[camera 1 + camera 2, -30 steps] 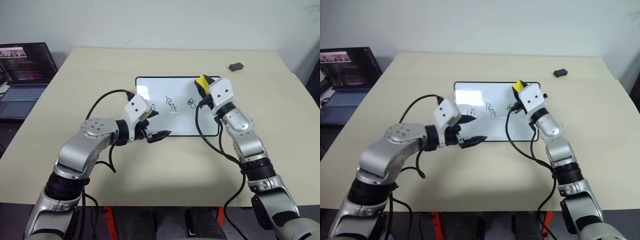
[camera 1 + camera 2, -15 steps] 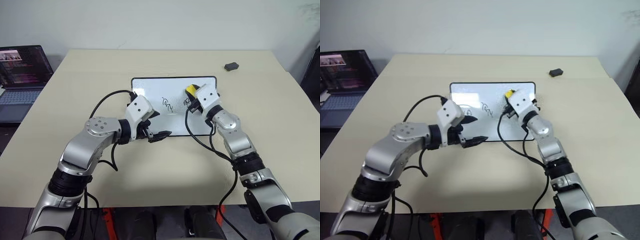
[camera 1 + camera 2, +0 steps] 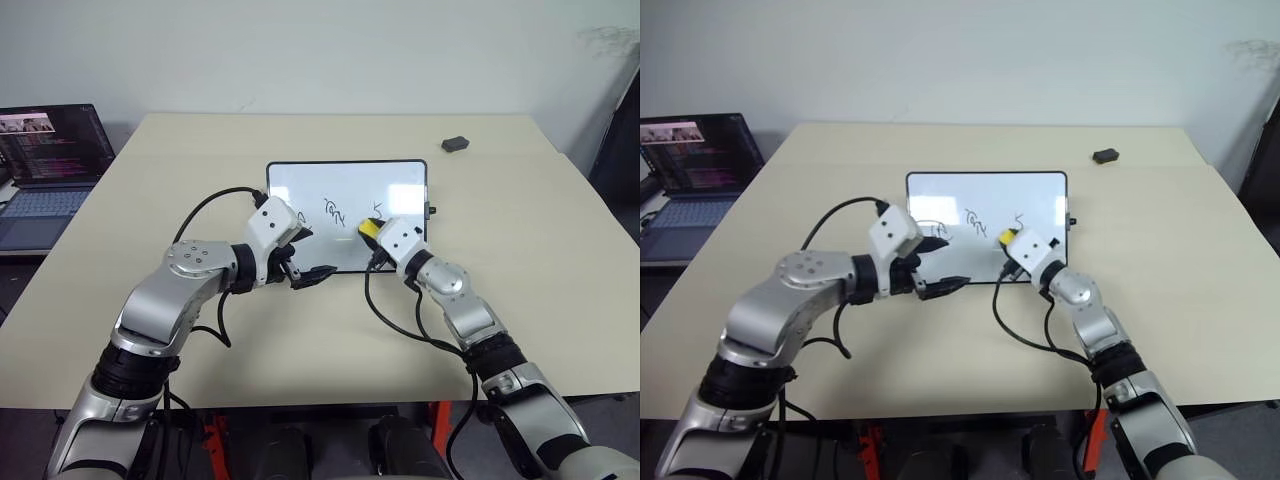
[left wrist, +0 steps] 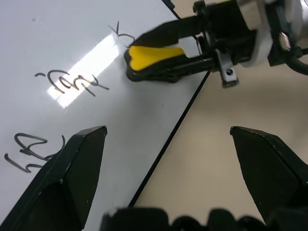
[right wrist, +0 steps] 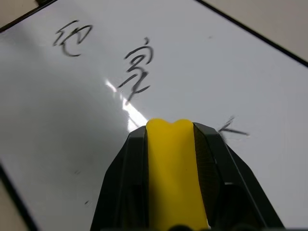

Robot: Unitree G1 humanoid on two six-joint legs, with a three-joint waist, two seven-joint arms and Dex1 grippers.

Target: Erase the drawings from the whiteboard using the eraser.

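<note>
Head views: whiteboard [image 3: 345, 190] laid mid-desk, eraser [image 3: 368, 229] clamped in right gripper [image 3: 372, 232] near its right edge, left gripper [image 3: 305, 258] spread wide at its near edge; left wrist view: drawings [image 4: 72, 82] seen beside eraser; right wrist view: eraser pinched between the fingers [image 5: 211, 159] over the board.

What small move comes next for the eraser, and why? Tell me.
Probably wipe back toward the board's far edge, over the right scribble. The right gripper has the yellow eraser clamped in its jaws, down on the whiteboard; the nearest scribble looks partly wiped, and two more remain.
</note>
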